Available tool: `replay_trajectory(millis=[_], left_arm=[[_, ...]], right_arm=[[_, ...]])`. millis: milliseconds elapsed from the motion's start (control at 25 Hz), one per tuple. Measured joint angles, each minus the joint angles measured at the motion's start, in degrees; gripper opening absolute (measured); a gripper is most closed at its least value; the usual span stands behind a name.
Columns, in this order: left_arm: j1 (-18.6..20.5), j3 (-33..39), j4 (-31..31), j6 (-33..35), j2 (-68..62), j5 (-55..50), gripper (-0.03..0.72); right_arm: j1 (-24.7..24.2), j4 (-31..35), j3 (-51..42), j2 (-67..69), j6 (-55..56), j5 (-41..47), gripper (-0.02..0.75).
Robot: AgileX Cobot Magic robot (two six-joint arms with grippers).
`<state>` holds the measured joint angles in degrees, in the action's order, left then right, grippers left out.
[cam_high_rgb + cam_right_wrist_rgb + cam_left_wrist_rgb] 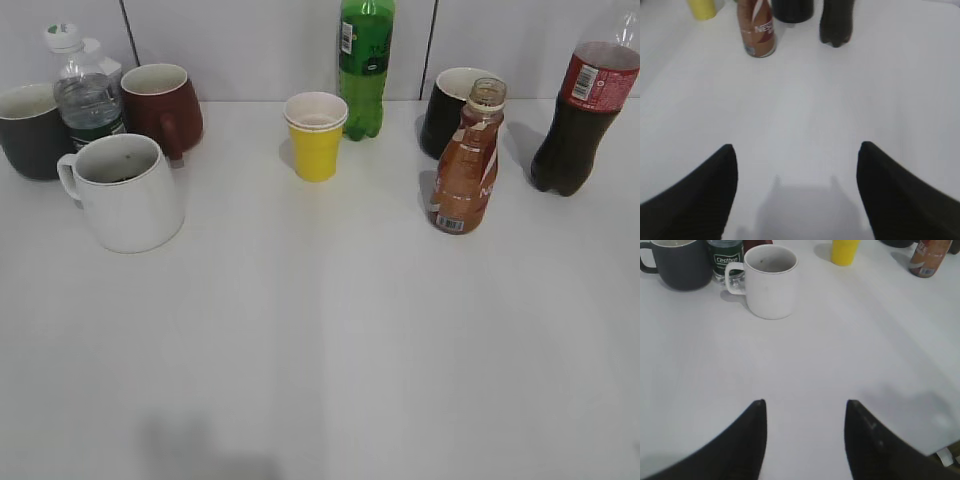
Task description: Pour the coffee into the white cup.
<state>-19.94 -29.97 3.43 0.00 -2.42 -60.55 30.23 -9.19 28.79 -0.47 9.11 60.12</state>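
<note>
The coffee bottle [467, 160], curvy with an orange-brown label and no cap, stands upright right of centre on the table. It also shows in the right wrist view [757, 30] and at the top right of the left wrist view [931, 257]. The white cup [125, 190], a large ceramic mug with its handle to the left, stands at the left; the left wrist view shows it too [770, 282]. My left gripper [805, 405] is open and empty, well short of the cup. My right gripper [796, 150] is open and empty, well short of the bottle. Neither gripper shows in the exterior view.
A yellow paper cup [316, 135] and green soda bottle [365, 65] stand at the back centre. A black mug [455, 110] and cola bottle [585, 105] are at the back right. A dark grey mug [28, 130], water bottle [85, 95] and maroon mug [162, 105] are at the back left.
</note>
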Motion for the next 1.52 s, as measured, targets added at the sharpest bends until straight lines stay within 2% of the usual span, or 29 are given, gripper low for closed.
replay_trajectory(millis=[1160, 1280, 1360, 1520], left_arm=[[0.2, 0.0, 0.1, 0.0, 0.0, 0.0, 0.387], [3.5, 0.0, 0.1, 0.0, 0.0, 0.0, 0.387], [6.9, 0.0, 0.1, 0.0, 0.0, 0.0, 0.387], [12.2, 0.0, 0.1, 0.0, 0.0, 0.0, 0.387]], right_arm=[[0.0, 0.8, 0.0, 0.0, -0.4, -0.2, 0.575], [-0.5, 0.8, 0.0, 0.0, -0.4, -0.2, 0.575], [-1.2, 0.8, 0.0, 0.0, -0.4, -0.2, 0.575], [-4.7, 0.8, 0.0, 0.0, -0.4, -0.2, 0.572]])
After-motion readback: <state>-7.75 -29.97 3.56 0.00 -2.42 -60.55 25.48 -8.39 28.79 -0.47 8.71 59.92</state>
